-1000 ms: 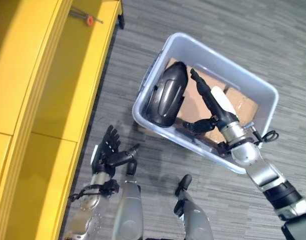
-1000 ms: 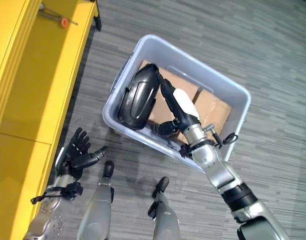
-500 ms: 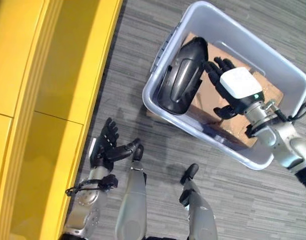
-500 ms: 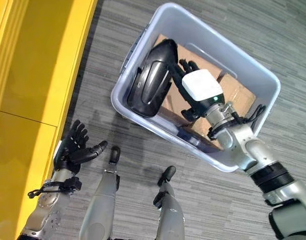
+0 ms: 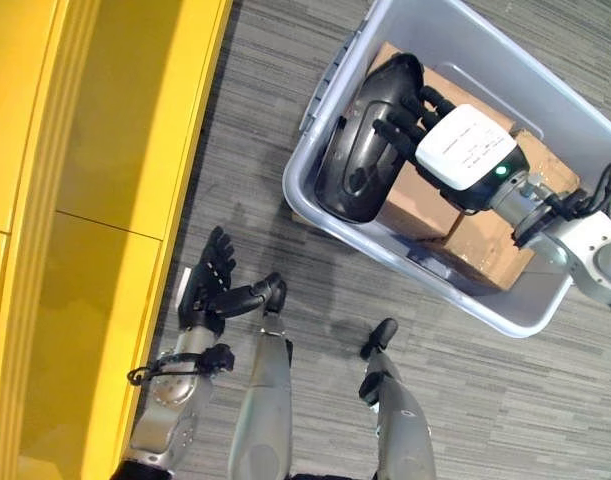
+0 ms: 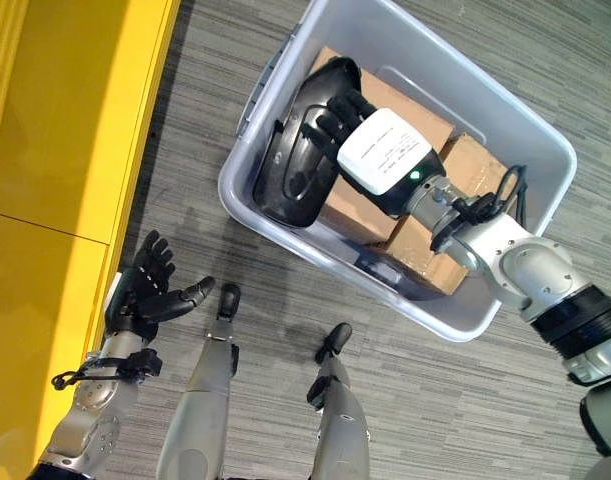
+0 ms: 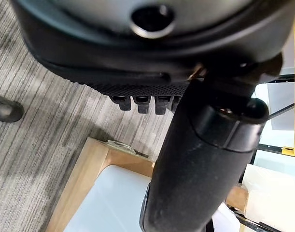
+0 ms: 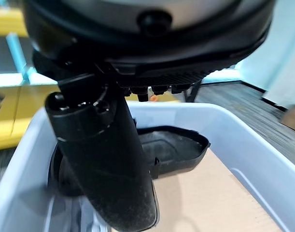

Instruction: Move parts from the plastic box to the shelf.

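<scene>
Right robot hand (image 5: 465, 160) has swung over the black part (image 5: 360, 145) leaning against the plastic box (image 6: 475, 310) wall nearest the yellow shelf (image 5: 95, 150), fingers spread above it, not yet gripping. Pickup step; next, closing round it. Left robot hand (image 5: 213, 290) hangs spread beside the shelf.

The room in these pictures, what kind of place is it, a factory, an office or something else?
Probably a workshop or lab storeroom, though it's hard to be sure. A yellow shelf runs along grey striped carpet flooring, and a grey plastic box on the floor holds a black moulded part and cardboard boxes.
</scene>
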Tool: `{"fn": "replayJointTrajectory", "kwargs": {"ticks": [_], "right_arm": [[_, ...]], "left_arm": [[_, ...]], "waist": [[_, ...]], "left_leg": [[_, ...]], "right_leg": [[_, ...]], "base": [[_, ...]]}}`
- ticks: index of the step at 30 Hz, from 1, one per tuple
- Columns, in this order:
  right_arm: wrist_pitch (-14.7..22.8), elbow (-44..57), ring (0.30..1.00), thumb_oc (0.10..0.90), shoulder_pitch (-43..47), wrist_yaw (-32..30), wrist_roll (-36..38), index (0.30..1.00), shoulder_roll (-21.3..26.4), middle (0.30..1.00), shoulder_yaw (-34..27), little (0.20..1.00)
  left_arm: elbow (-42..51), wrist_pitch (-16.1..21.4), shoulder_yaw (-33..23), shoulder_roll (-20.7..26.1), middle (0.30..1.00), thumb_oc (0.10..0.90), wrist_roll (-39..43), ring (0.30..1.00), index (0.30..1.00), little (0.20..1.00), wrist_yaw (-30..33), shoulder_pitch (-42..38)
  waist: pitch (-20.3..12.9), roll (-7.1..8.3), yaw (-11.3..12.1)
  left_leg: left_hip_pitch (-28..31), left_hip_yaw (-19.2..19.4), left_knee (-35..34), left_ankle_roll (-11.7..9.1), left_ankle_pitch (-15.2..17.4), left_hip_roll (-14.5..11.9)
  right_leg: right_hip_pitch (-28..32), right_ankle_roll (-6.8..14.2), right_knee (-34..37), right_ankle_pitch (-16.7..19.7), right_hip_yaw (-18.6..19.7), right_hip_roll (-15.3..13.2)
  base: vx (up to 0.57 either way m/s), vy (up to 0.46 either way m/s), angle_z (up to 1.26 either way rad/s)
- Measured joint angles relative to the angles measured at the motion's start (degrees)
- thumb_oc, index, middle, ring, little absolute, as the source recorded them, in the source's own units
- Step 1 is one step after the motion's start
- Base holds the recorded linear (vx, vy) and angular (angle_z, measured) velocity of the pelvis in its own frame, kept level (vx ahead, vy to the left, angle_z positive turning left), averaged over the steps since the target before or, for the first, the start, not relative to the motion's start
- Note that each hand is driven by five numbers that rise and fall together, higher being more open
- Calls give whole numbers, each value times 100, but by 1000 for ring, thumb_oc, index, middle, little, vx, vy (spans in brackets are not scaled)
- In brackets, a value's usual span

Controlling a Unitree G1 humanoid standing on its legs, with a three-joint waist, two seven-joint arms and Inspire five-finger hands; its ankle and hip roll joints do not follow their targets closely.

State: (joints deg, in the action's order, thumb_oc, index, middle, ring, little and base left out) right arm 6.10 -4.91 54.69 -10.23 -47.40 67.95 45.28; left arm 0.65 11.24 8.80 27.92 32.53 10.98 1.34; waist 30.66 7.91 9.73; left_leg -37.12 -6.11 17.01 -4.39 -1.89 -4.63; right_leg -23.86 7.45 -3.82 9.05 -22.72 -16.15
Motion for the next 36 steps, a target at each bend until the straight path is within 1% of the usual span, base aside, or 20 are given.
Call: {"fn": "replayJointTrajectory", "kwargs": {"ticks": [2, 6, 7, 10, 13, 16, 18, 22, 27, 31, 36], "right_arm": [[4, -28, 1000, 900, 195, 48, -112, 1000, 50, 1000, 302, 1000], [19, -43, 1000, 900, 403, 92, -202, 1000, 78, 1000, 588, 1000], [21, -123, 1000, 900, 640, 104, -203, 1000, 78, 1000, 838, 1000], [30, -276, 1000, 900, 872, 132, -203, 1000, 77, 1000, 1012, 1000], [11, -286, 1000, 900, 919, 152, -203, 1000, 77, 1000, 1024, 1000], [8, -290, 1000, 900, 1223, 153, -203, 1000, 82, 1000, 1291, 1000], [21, -306, 1000, 900, 1525, 160, -207, 1000, 113, 1000, 1644, 1000], [50, -442, 1000, 900, 1643, 164, -204, 1000, 99, 1000, 1762, 1000], [37, -720, 1000, 900, 1662, 192, -195, 1000, 100, 1000, 1766, 1000], [-14, -932, 1000, 900, 1727, 196, -188, 1000, 100, 1000, 1764, 1000], [-20, -1166, 1000, 900, 1744, 193, -184, 1000, 5, 1000, 1799, 1000]], "left_arm": [[0, 0, 6, 0, 1000, 900, -21, 1000, 1000, 1000, 0, -37], [-9, 2, 4, 12, 1000, 900, -23, 1000, 1000, 1000, 1, -39], [-11, 2, 9, 26, 1000, 900, -23, 1000, 1000, 1000, 1, -40], [-14, 9, 0, 50, 1000, 900, -23, 1000, 1000, 1000, 8, -42], [-14, 9, 3, 45, 1000, 900, -24, 1000, 1000, 1000, 10, -41], [-14, 15, 5, 46, 1000, 900, -24, 1000, 1000, 1000, 15, -44], [-16, 23, 6, 46, 1000, 900, -22, 1000, 1000, 1000, 30, -48], [-20, 38, -4, 50, 1000, 900, -20, 1000, 1000, 1000, 127, -34], [-20, 50, 2, 50, 1000, 900, -20, 1000, 1000, 1000, 134, -29], [-16, 136, 4, 50, 1000, 900, -20, 1000, 1000, 1000, 213, -38], [-16, 177, 12, 52, 1000, 900, -18, 1000, 1000, 1000, 217, -20]], "waist": [[0, 0, -9], [0, 0, -10], [0, 0, -12], [0, 0, -8], [0, 0, -9], [0, -1, -20], [-1, -1, -25], [-1, -2, -12], [-1, -2, -18], [-3, -5, -16], [-6, -13, -5]], "left_leg": [[-73, -26, 0, -6, -20, 0], [-166, -39, 1, -7, -43, 6], [-224, -45, 0, -7, -60, 9], [-309, -45, -2, -2, -87, 14], [-354, -51, 0, -3, -94, 15], [-438, -50, 0, -4, -115, 13], [-512, -53, -2, -5, -135, 12], [-617, -55, -4, 5, -153, 33], [-723, -66, -5, 18, -171, 75], [-877, -85, 2, 25, -188, 96], [-928, -69, 33, 47, -176, 155]], "right_leg": [[-77, -4, -27, -3, -7, 2], [-171, -5, -56, -4, -12, -5], [-233, -5, -79, -4, -12, -11], [-352, -22, -142, -15, -7, -29], [-400, -25, -163, -18, -9, -33], [-523, -26, -227, -26, 4, -42], [-600, -27, -249, -27, 5, -43], [-715, -30, -280, -37, 7, -74], [-836, -7, -353, -62, 4, -121], [-1032, -26, -470, -106, 7, -155], [-1225, -7, -778, -274, 113, -231]], "base": [[1, -4, 2], [0, 0, 0], [0, 0, 0], [0, 0, 0], [0, 0, 0], [0, 0, 0], [0, 0, 0], [8, -1, 1], [32, -15, 4], [27, -7, 1], [40, -15, 1]]}}
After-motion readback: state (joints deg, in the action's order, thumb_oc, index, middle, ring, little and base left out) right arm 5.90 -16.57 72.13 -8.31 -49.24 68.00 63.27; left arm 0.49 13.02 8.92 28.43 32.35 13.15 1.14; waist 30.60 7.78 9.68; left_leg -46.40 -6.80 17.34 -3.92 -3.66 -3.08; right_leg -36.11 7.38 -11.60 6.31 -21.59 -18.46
